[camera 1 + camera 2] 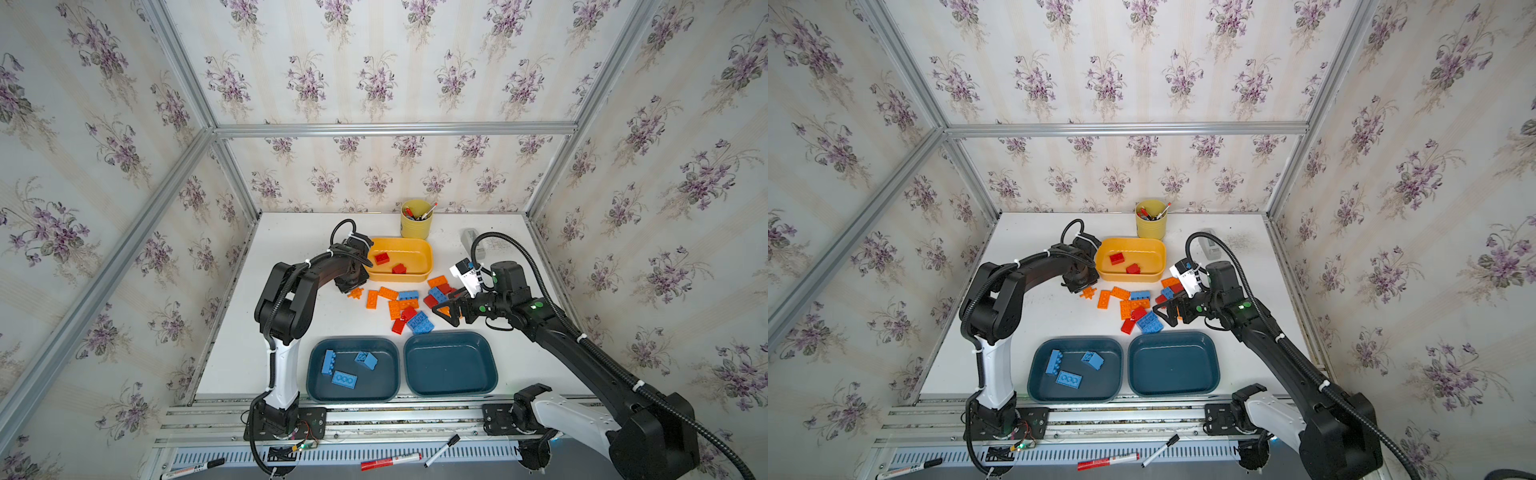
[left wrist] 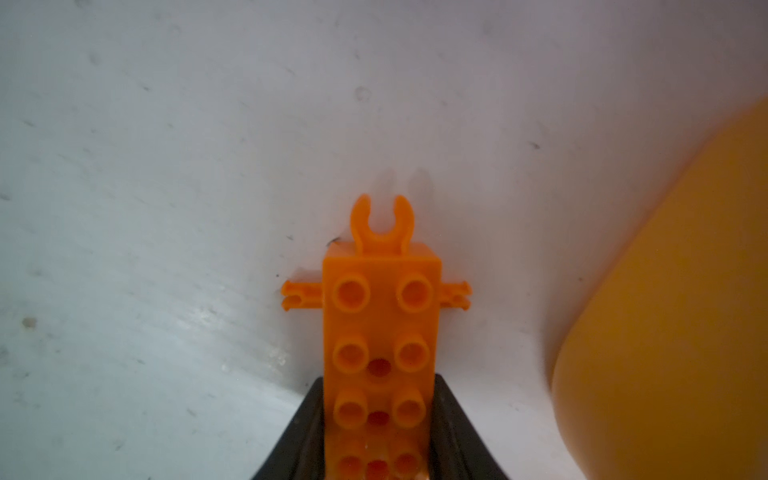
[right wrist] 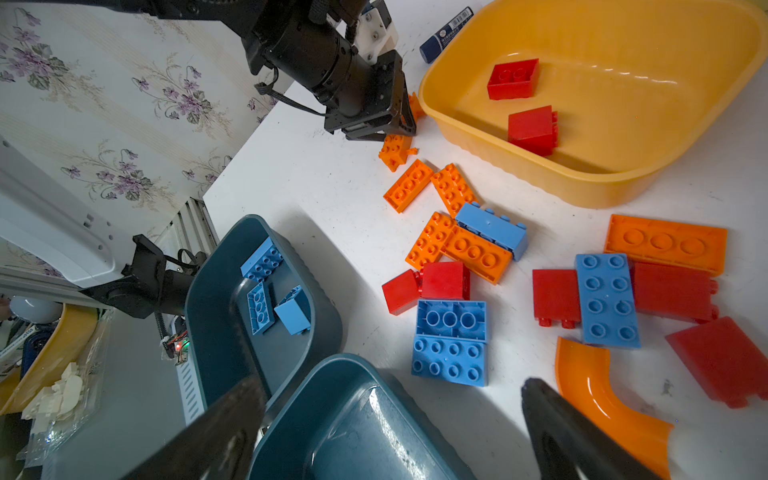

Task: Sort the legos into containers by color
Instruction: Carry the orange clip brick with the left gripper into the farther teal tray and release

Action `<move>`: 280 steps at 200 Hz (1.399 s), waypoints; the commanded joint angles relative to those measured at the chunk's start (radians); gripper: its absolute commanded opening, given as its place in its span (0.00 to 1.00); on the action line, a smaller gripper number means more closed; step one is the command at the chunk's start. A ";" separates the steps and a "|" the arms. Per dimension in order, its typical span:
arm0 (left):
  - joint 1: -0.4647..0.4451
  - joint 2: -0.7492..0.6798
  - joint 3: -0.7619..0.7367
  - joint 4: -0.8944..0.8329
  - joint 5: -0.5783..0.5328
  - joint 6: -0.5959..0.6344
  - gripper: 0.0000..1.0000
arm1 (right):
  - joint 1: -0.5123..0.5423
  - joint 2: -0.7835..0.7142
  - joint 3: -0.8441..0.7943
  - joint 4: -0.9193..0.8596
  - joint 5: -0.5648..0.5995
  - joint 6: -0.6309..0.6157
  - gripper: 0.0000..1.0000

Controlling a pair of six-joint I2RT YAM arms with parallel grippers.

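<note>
The yellow-orange tub (image 1: pixel 409 252) held two red bricks (image 1: pixel 382 258). Near the front edge, the left teal tub (image 1: pixel 353 342) held three blue bricks (image 1: pixel 344 379), and the right teal tub (image 1: pixel 451 365) stood just beside it. The other legos (image 1: pixel 409 309), orange, blue and red, lay loose on the white table (image 1: pixel 291 249) between the tubs. The left gripper (image 2: pixel 380 415) pinched an orange clip brick (image 2: pixel 381 316) by its long sides, on the table just beside the yellow-orange tub. The right gripper (image 3: pixel 395 419) hung over the right side of the pile, fingers spread wide.
</note>
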 commanded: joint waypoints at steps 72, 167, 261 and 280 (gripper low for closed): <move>-0.006 -0.215 -0.035 -0.092 -0.057 0.131 0.27 | 0.000 -0.002 0.009 0.009 0.009 0.003 1.00; -0.398 -0.555 -0.245 -0.109 0.183 0.191 0.27 | -0.014 -0.027 0.004 -0.008 0.074 0.009 1.00; -0.709 -0.453 -0.232 -0.029 0.277 -0.032 0.27 | -0.031 -0.135 -0.078 -0.029 0.116 0.039 1.00; -0.731 -0.442 -0.245 -0.006 0.285 -0.064 0.27 | -0.031 -0.158 -0.091 -0.035 0.118 0.047 1.00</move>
